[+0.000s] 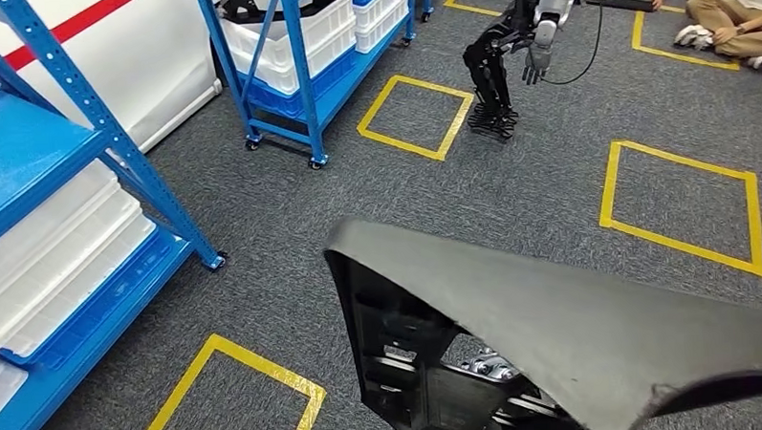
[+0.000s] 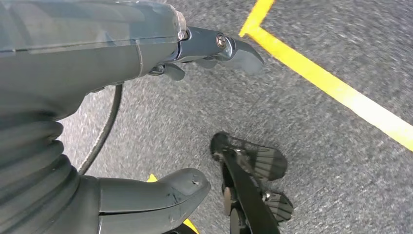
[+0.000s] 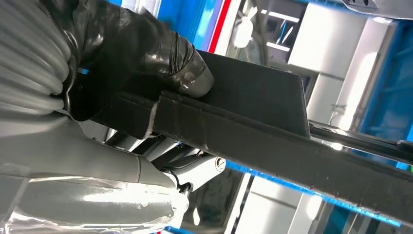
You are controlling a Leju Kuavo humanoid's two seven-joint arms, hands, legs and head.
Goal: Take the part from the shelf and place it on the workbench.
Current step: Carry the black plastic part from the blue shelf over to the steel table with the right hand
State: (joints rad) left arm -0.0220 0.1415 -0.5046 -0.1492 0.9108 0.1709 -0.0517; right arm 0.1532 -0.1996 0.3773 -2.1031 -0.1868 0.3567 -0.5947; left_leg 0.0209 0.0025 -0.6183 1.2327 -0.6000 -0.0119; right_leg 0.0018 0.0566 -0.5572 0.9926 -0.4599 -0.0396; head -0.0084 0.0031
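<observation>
The part (image 1: 572,323) is a large dark moulded panel with a ribbed inner face, filling the lower right of the head view above the carpet. In the right wrist view my right hand (image 3: 122,97) grips the edge of the part (image 3: 253,112), thumb (image 3: 187,73) pressed on its flat face. My left hand (image 2: 97,63) hangs over the grey carpet with its thumb (image 2: 160,195) and fingers (image 2: 229,46) apart and nothing between them.
Blue shelving (image 1: 117,148) with white bins (image 1: 53,255) stands to the left, a second blue rack (image 1: 296,75) further back. Yellow tape squares (image 1: 683,204) mark the carpet. Another robot (image 1: 506,58) stands ahead, and people (image 1: 734,11) sit on the floor at the far right.
</observation>
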